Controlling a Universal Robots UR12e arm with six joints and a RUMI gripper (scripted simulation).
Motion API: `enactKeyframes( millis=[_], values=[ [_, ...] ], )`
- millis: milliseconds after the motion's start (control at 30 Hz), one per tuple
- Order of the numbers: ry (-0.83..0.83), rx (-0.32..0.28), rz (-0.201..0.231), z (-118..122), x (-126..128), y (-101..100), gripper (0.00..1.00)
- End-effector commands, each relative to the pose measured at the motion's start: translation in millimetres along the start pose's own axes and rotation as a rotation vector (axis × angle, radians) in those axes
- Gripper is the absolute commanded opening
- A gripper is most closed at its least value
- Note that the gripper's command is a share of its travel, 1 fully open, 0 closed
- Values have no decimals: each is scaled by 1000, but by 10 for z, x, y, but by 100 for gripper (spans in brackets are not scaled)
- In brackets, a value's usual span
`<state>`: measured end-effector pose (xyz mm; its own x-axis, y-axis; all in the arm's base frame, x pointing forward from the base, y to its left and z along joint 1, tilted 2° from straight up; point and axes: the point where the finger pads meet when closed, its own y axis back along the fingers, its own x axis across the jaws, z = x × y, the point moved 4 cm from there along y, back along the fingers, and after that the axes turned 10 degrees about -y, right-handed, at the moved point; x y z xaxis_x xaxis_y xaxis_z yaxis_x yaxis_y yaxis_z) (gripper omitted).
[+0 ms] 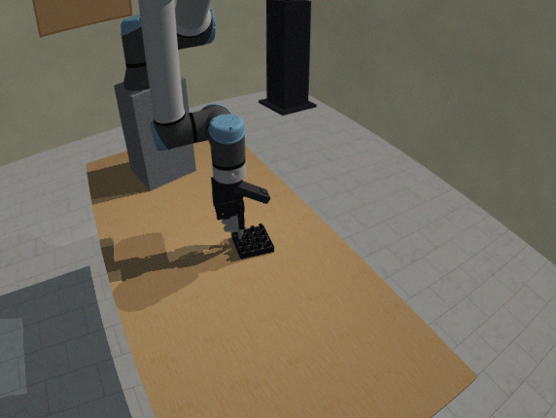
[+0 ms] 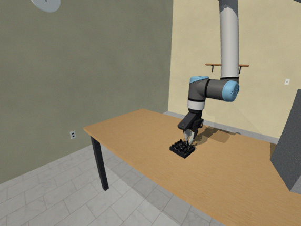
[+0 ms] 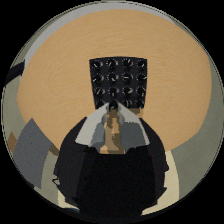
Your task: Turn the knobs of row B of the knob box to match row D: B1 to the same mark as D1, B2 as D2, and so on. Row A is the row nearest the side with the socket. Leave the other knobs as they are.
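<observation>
Black knob box: a flat, square black plastic box [image 3: 119, 80] with a grid of small round knobs; it lies on the tan wooden table [image 2: 131, 126], roughly mid-width and towards the end where the arm stands.
Black gripped knob: a small round black knob [image 3: 113, 104] in the box's row at its 6 o'clock edge in the wrist view, second from the 9 o'clock side. Whether that is row B I cannot tell, as the socket side is not visible.
Grey claw: the two-jaw gripper [image 3: 113, 107] points straight down and is pinched nearly closed on that knob, a light grey finger at either side of it.
Key relation: the rest of the box spreads from the claw towards 12 o'clock in the wrist view. The box is about square, so no long axis matters; the fingers face each other along the 9-to-3 line, and I judge that the next turn must spin about the knob's own upright axis.
Pointer marks: too small to read.
Grey pedestal: the block-shaped arm base [image 1: 146, 146] stands at 11 o'clock from the box in the top view, well apart.
</observation>
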<state>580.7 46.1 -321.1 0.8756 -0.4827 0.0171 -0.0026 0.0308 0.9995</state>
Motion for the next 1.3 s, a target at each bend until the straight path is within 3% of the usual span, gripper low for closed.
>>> enactKeyframes(
  millis=[0, 700, 1267],
  values=[
    [98, 2, 0, 0, -1, 4, 4],
    [454, 2, 1, 7, -16, 4, 4],
    [550, 2, 1, 10, -19, 4, 4]
  ],
)
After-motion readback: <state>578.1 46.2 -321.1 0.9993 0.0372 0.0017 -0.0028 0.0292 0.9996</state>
